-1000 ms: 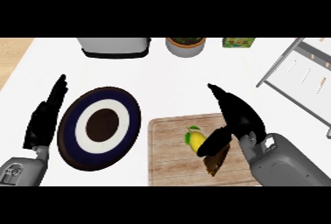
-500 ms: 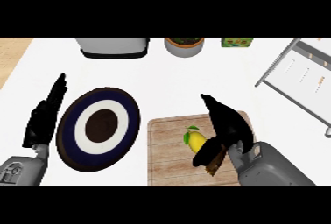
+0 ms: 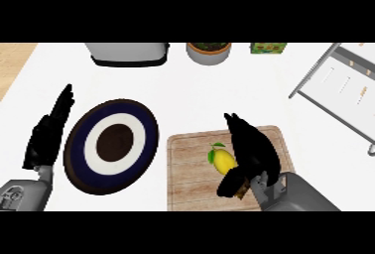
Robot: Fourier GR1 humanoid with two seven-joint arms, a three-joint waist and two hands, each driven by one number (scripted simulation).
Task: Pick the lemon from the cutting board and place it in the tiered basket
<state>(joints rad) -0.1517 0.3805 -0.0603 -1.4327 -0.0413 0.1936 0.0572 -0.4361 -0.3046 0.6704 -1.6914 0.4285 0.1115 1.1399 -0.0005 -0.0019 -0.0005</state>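
A: One item at risk is listed: the lemon [image 3: 222, 160], lying on the cutting board [image 3: 192, 168] near its middle. How might it be lost?

B: It is judged that the round fruit could be nudged sideways and rolled off the board if the fingers are closed before it is properly enclosed. A long carry is also to be noted — the tiered basket [image 3: 344, 89] is placed well apart, at the right edge of the counter, and the fruit could slip out on the way.

A: And the right hand [image 3: 253, 149] — how is it recorded?

B: Fingers are held fairly straight, just beside the lemon on its right; the thumb is seen below the fruit. Contact cannot be confirmed. Nothing is held; the lemon is bracketed, not pinched.

A: The left hand [image 3: 50, 134]?

B: Entered as resting, fingers straight, beside the plate [image 3: 111, 144] at the left. Nothing is touched by it.
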